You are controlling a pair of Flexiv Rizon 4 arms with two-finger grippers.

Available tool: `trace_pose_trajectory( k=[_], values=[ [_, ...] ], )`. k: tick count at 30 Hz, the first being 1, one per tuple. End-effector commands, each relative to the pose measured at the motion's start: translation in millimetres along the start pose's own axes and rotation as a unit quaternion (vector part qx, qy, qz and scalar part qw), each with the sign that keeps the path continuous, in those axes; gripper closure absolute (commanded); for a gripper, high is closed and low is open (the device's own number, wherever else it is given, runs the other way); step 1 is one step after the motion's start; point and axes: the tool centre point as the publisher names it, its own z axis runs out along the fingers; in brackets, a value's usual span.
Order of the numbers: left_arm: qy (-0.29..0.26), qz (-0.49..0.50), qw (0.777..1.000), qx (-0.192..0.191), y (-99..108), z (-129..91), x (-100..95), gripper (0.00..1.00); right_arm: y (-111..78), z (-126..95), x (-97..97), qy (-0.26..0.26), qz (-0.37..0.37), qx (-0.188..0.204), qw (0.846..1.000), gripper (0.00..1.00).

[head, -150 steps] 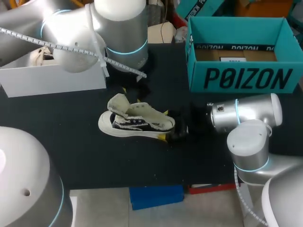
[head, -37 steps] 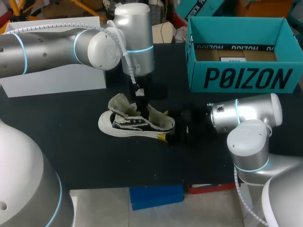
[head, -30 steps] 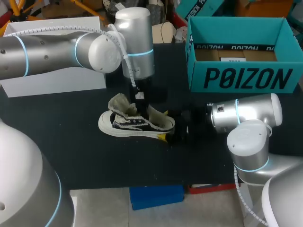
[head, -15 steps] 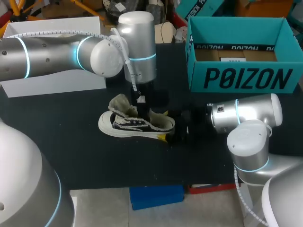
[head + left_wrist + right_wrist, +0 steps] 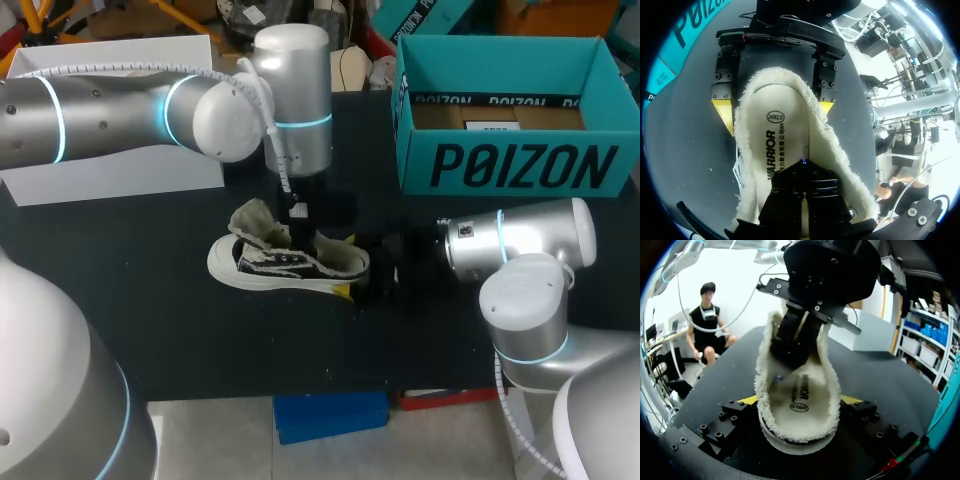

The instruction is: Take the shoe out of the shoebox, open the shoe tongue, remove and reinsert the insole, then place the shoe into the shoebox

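right gripper [image 5: 346, 265] clamped on the shoe [image 5: 285, 262] at both sides of its heel; left gripper [image 5: 803, 167] fingers closed together, tips down on the insole [image 5: 785, 130].

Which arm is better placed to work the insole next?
Left, probably: the left gripper sits inside the shoe, tips on the insole, while the right gripper clamps the heel from both sides, steadying it.

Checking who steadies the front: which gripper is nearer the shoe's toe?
Left. The left gripper reaches down into the opening of the shoe, just behind the raised tongue; the right gripper clasps the heel, the end farthest from the toe.
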Motion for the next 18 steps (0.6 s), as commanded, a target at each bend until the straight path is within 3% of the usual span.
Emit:
trace_pose_trajectory(
  k=[1,4,6,9,13,18],
  values=[
    [0.000,0.000,1.000,-0.002,1.3,6.3,2.2,0.99,-0.7,-0.1,-1.2,0.000,0.001,0.000,1.000,1.00],
    [-0.001,-0.002,1.000,-0.002,2.5,6.4,2.6,0.74,-0.7,-0.1,-1.2,0.000,0.001,0.000,1.000,1.00],
    [-0.004,-0.002,1.000,-0.003,3.3,6.3,2.6,0.65,-0.7,-0.1,-1.2,0.000,0.001,0.000,1.000,1.00],
    [-0.009,-0.001,1.000,-0.006,4.5,6.2,2.5,0.61,-0.7,-0.1,-1.2,0.000,0.001,0.000,1.000,1.00],
    [-0.021,-0.007,1.000,-0.013,6.6,7.0,1.8,0.74,-0.7,-0.1,-1.2,0.000,0.001,0.000,1.000,1.00],
    [-0.063,-0.020,0.997,-0.027,8.8,9.0,0.4,0.79,-0.7,-0.1,-1.2,0.000,0.001,0.000,1.000,1.00]
  ],
)
